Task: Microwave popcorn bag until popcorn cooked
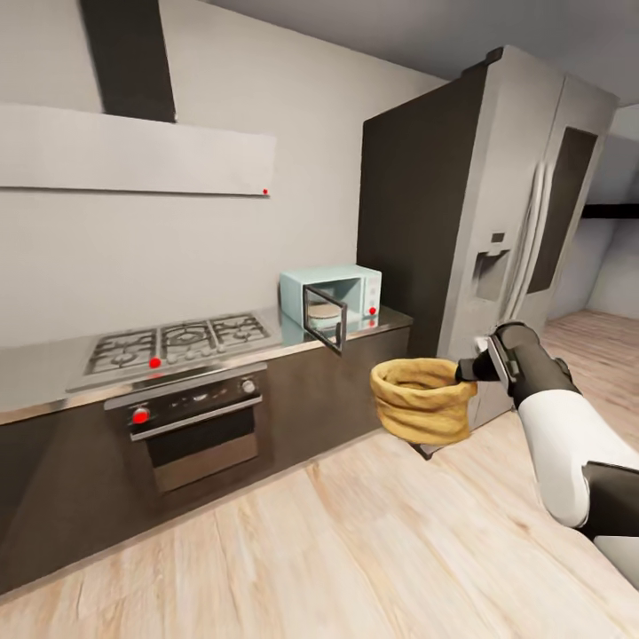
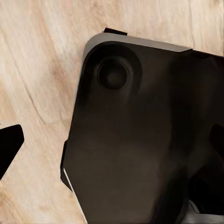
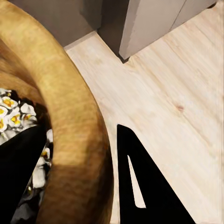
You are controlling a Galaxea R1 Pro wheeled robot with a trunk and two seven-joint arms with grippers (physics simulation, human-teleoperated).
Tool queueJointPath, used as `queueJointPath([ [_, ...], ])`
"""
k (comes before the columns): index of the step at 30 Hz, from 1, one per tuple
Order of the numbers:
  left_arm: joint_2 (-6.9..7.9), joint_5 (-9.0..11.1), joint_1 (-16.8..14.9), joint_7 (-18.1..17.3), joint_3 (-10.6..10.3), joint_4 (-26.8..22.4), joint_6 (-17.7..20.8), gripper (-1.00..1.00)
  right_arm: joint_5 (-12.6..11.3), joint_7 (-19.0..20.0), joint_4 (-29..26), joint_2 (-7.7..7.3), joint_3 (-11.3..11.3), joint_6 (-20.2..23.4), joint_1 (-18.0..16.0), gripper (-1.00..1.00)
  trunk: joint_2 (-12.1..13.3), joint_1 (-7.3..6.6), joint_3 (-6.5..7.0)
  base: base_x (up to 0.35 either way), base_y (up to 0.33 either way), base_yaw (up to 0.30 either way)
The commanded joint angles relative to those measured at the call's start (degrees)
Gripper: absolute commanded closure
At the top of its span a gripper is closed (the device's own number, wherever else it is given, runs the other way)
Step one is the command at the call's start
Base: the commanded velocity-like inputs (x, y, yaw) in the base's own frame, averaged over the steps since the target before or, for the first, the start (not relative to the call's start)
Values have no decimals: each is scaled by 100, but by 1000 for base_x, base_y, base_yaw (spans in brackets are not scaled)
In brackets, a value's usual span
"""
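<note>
My right gripper [image 1: 463, 368] is shut on the thick rim of the mustard-tan popcorn bag [image 1: 422, 399] and holds it upright in the air above the wood floor, in front of the counter's right end. In the right wrist view one finger [image 3: 144, 186] lies outside the bag's wall [image 3: 79, 130] and the other sits inside, beside white and yellow popcorn pieces [image 3: 11, 109]. The mint-blue microwave [image 1: 355, 291] stands on the grey countertop [image 1: 390, 321] behind the bag, its dark glass door [image 1: 324, 321] swung open towards me. A dark fingertip [image 2: 9, 147] of my left gripper hangs over the floor.
A tall grey fridge [image 1: 515, 204] stands right of the counter. The steel gas hob [image 1: 177, 342] and dark oven [image 1: 191, 417] lie to the left, under a flat white hood [image 1: 133, 151]. My dark base [image 2: 140, 140] shows in the left wrist view.
</note>
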Motion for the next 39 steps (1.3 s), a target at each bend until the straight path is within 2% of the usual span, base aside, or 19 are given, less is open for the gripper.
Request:
queueJointPath([
  [1,-3,-27,0,20,-26,-5,-13,-100,49,55,6,-6,-18,15,-4,100,-3,3,-7,282,-176,-293],
  [7,4,-90,0,35,-16,-5,-1,-100,57,55,16,-15,-18,15,-4,100,-3,3,-7,270,-191,-294],
  [21,30,-14,0,38,24,-5,41,-100,71,46,7,-4,-9,15,-4,100,-3,3,-7,250,-243,-287],
  [27,45,10,0,47,44,3,49,-100,75,42,7,2,-9,15,-4,100,-3,3,-7,250,-252,-35],
  [32,57,14,0,48,48,-4,287,-100,41,82,21,3,-9,15,-4,100,-3,3,-7,274,-238,-1],
  [39,51,9,0,47,48,-5,310,-100,31,98,25,4,-9,15,-4,100,-3,3,-7,279,-235,0],
])
